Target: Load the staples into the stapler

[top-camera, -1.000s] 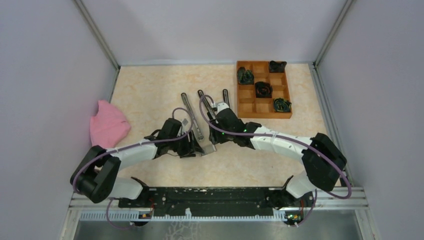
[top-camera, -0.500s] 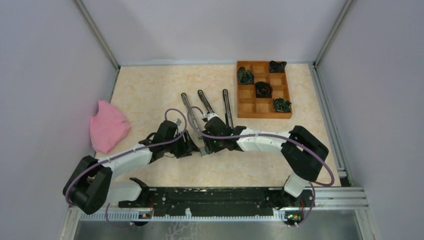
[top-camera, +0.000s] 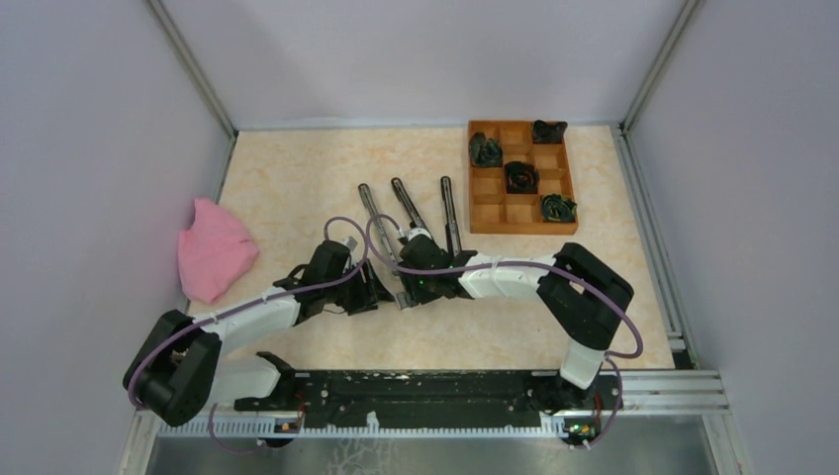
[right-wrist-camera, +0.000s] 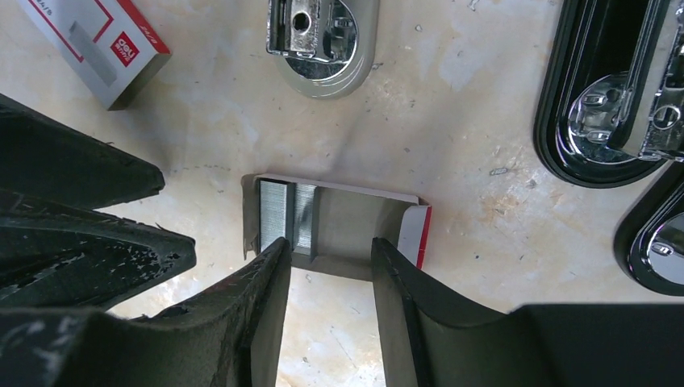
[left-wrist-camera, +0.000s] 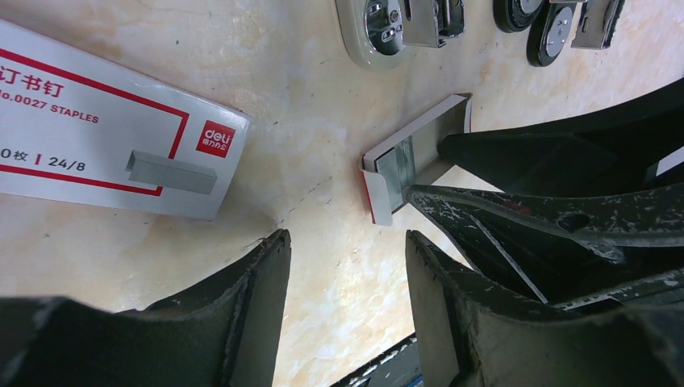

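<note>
Right claw [right-wrist-camera: 331, 248] half-open, seemingly astride staples [right-wrist-camera: 279, 211]

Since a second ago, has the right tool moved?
Yes. Judged against the wooden organizer, the right tool has shifted left and toward the near edge, farther from it.

Right wrist view: the tray [right-wrist-camera: 347, 218] has its near edge tucked behind the right fingers [right-wrist-camera: 260, 314], and a black stapler [right-wrist-camera: 597, 89] runs off the right side. Left wrist view: the box [left-wrist-camera: 97, 133] is cut at the left and the silver stapler [left-wrist-camera: 379, 28] is clipped at the top. From above, the tray is too small to make out.
</note>
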Available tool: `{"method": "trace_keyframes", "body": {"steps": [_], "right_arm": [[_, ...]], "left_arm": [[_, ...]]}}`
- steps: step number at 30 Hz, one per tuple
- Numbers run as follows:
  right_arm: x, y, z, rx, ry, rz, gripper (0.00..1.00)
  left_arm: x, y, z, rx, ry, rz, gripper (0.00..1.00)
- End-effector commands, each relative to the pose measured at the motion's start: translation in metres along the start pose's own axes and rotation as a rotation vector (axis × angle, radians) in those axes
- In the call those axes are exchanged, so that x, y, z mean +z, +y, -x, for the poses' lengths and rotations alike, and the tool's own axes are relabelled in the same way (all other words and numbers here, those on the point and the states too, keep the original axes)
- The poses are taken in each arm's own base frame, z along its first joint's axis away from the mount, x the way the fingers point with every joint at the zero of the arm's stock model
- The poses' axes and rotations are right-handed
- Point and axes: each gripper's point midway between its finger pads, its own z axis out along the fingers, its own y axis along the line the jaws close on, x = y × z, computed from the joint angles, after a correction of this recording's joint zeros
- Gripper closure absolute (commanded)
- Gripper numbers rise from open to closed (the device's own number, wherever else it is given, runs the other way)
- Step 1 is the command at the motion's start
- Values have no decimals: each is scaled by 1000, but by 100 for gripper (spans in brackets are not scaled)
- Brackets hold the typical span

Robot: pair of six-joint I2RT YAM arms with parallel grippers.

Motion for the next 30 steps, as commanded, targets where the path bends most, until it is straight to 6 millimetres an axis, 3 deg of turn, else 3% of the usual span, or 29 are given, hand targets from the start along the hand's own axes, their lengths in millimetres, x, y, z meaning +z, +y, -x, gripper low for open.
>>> {"method": "trace_keyframes", "body": {"steps": [1,15,30], "right_arm": [[-1,18,25,4,-73,21,59],[2,9,18,-37,-53,-59,74],[-5,8,23,-96,-74,-141,87]], "left_arm": [[-2,0,2,-4,-15,-6,40],[0,-1,1,-4,-10,-15,40],[3,-2,0,-9,1,-19,41]]}}
